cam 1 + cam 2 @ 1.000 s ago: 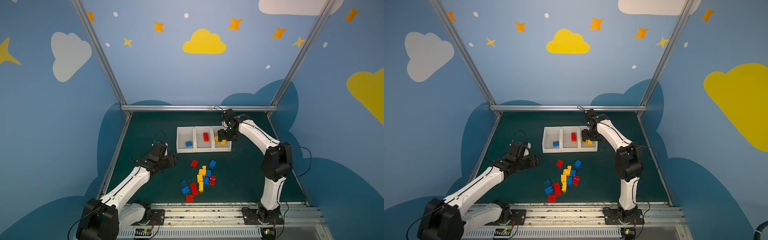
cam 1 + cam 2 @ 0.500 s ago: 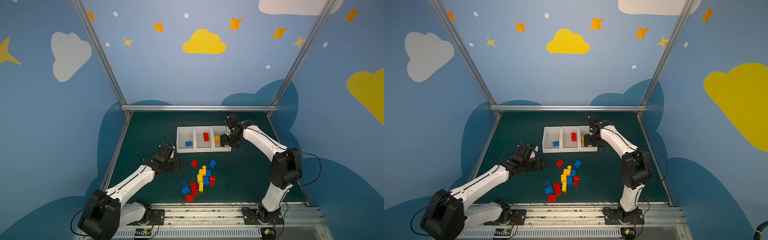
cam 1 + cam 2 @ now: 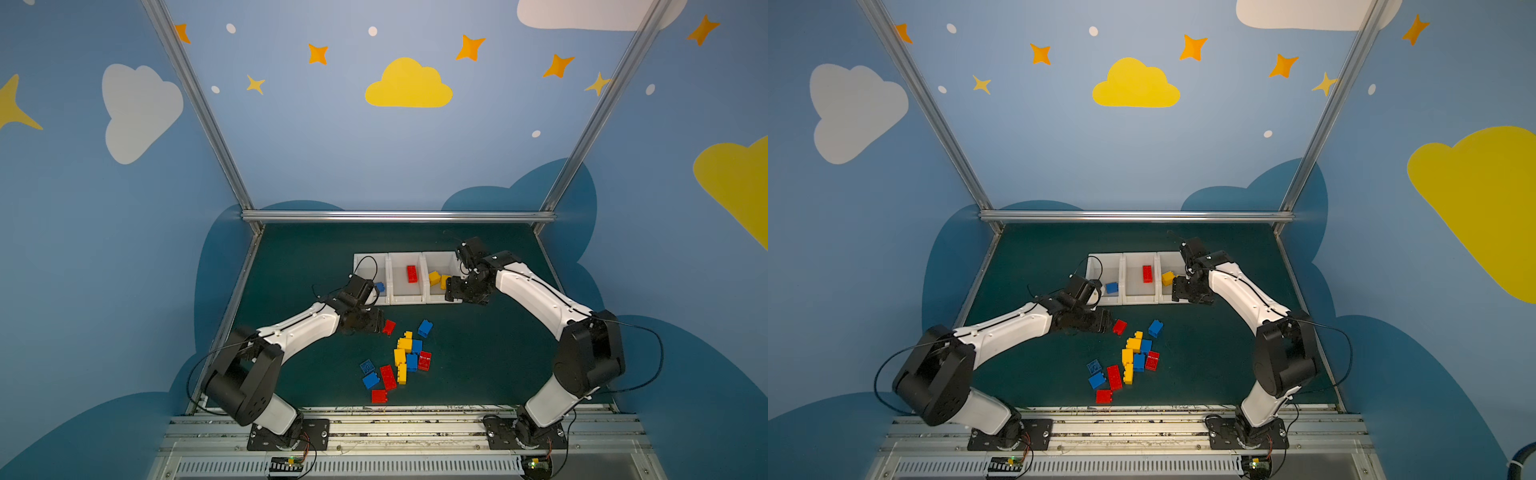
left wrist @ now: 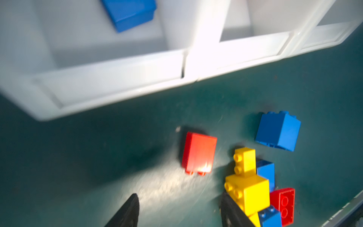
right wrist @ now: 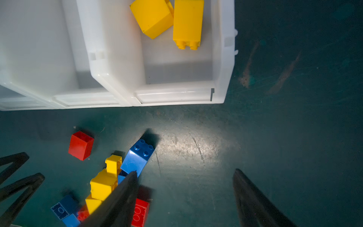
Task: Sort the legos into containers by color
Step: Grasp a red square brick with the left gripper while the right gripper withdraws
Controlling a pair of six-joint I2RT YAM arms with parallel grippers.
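Lying just right of the left gripper [image 3: 379,326] in a top view, the small red plastic brick [image 3: 389,327] is untouched, the gripper's jaws apart and empty.

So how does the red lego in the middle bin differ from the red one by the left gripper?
The bin lego is longer than the mat lego. The bin lego lies flat in the middle bin; the mat lego is tipped on its side before the left gripper. Both are red.

Dark green mat [image 3: 490,353], scratched, with brownish smears [image 5: 282,74]. Blue walls [image 3: 332,158] behind, painted with yellow cloud [image 3: 409,85] and orange stars [image 3: 318,54]. Aluminium bar [image 3: 395,216] along back edge of mat.
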